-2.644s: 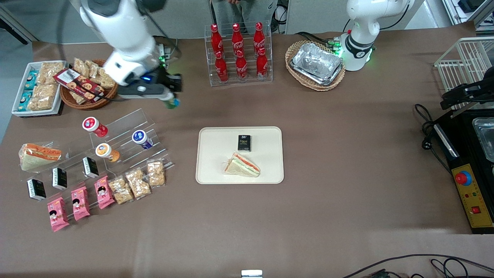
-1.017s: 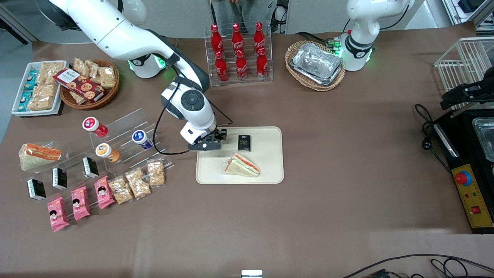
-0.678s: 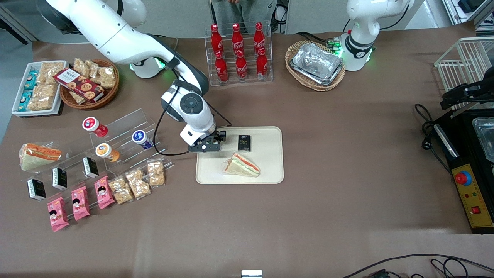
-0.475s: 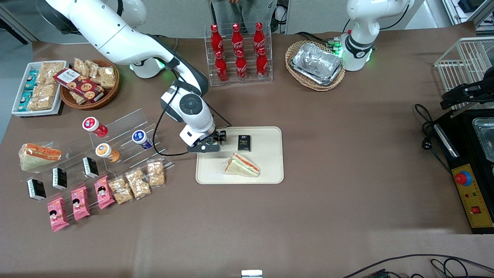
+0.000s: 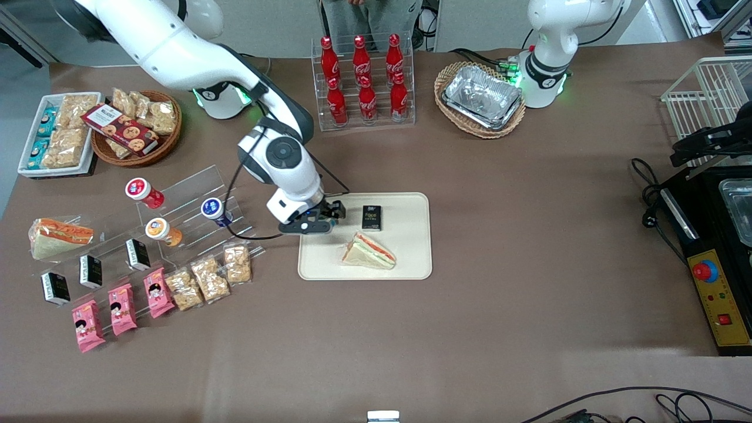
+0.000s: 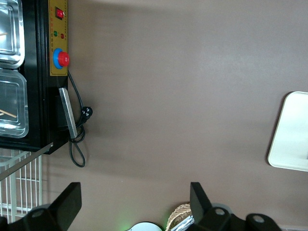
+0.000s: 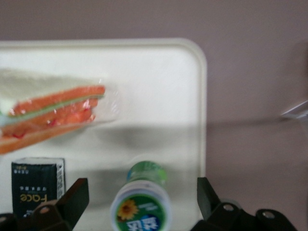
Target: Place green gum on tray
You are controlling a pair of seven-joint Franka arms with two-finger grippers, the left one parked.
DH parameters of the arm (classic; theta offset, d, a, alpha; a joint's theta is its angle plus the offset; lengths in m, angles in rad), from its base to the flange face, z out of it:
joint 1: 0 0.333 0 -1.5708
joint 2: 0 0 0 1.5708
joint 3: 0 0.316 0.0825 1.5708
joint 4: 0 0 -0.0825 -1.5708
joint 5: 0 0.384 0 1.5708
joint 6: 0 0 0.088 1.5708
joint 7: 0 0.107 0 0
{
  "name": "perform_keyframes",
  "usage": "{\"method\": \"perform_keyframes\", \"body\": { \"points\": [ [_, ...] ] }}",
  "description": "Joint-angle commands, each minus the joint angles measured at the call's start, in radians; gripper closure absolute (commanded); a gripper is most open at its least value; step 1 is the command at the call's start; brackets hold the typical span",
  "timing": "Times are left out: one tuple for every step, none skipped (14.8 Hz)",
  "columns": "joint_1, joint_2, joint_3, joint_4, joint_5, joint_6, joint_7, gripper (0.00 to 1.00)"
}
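Observation:
The green gum (image 7: 143, 202) stands upright on the cream-white tray (image 7: 159, 86), with its white lid and green label facing the wrist camera. My right gripper (image 7: 142, 192) is open directly above it, with the fingers (image 7: 72, 197) wide apart on either side and clear of the bottle. In the front view the gripper (image 5: 311, 222) hangs over the tray's (image 5: 405, 258) edge nearest the working arm's end, and the gum is hidden under it.
A wrapped sandwich (image 5: 368, 251) and a small black box (image 5: 371, 217) lie on the tray beside the gripper. Red (image 5: 143, 192), orange (image 5: 162, 230) and blue (image 5: 215, 211) bottles sit on the clear rack toward the working arm's end. The cola rack (image 5: 363, 79) stands farther from the camera.
The gripper brought the gum from above the rack area to the tray. In the last half second the wrist has shifted slightly toward the working arm's end.

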Motion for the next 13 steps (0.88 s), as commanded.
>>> {"method": "perform_keyframes", "body": {
  "points": [
    [-0.031,-0.216,0.012,0.004,0.149,-0.194,-0.132,0.0],
    [-0.032,-0.271,-0.001,0.021,0.266,-0.244,-0.23,0.0],
    [-0.031,-0.323,-0.049,0.027,0.351,-0.298,-0.325,0.0],
    [-0.028,-0.366,-0.095,0.041,0.395,-0.347,-0.405,0.0],
    [-0.029,-0.411,-0.141,0.047,0.407,-0.401,-0.471,0.0],
    [-0.028,-0.445,-0.192,0.072,0.407,-0.448,-0.532,0.0],
    [-0.028,-0.468,-0.241,0.099,0.407,-0.505,-0.585,0.0],
    [-0.028,-0.476,-0.292,0.144,0.407,-0.565,-0.643,0.0],
    [-0.028,-0.479,-0.341,0.191,0.407,-0.628,-0.701,0.0],
    [-0.028,-0.479,-0.396,0.237,0.407,-0.692,-0.758,0.0],
    [-0.028,-0.477,-0.45,0.28,0.407,-0.737,-0.813,0.0],
    [-0.029,-0.474,-0.496,0.315,0.407,-0.752,-0.855,0.0],
    [-0.031,-0.471,-0.536,0.343,0.407,-0.755,-0.87,0.0]
  ]
}}
